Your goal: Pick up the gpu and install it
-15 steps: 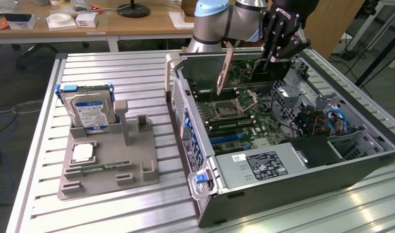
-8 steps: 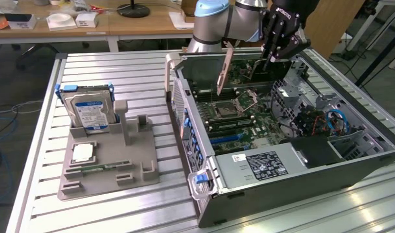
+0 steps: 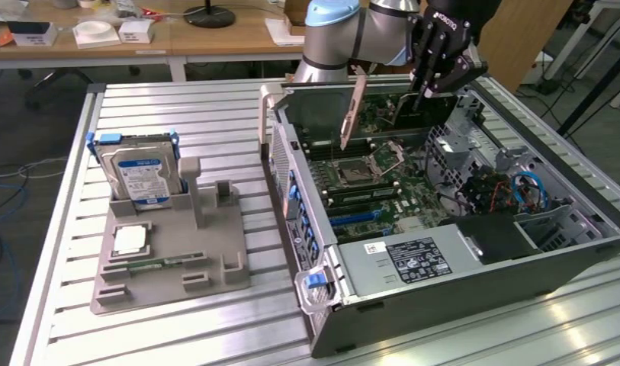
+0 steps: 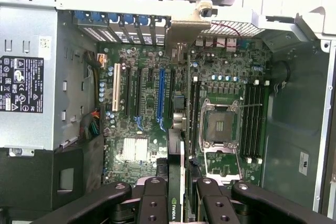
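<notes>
Here the tool (image 3: 428,85) partly hides the gpu (image 3: 386,110).

pale wooden desks (image 3: 246,38) behind a slatted metal table (image 3: 187,107), grey floor (image 3: 35,114) with loose cables (image 3: 13,171) alongside

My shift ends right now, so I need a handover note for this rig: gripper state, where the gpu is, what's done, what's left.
Gripper: shut on the gpu, which it holds on edge.
Gpu: hanging over the motherboard inside the open computer case, apparently clear of the slots.
Done: card picked up and brought over the case.
Left: the gpu is not yet seated; the long blue slot is empty.
</notes>
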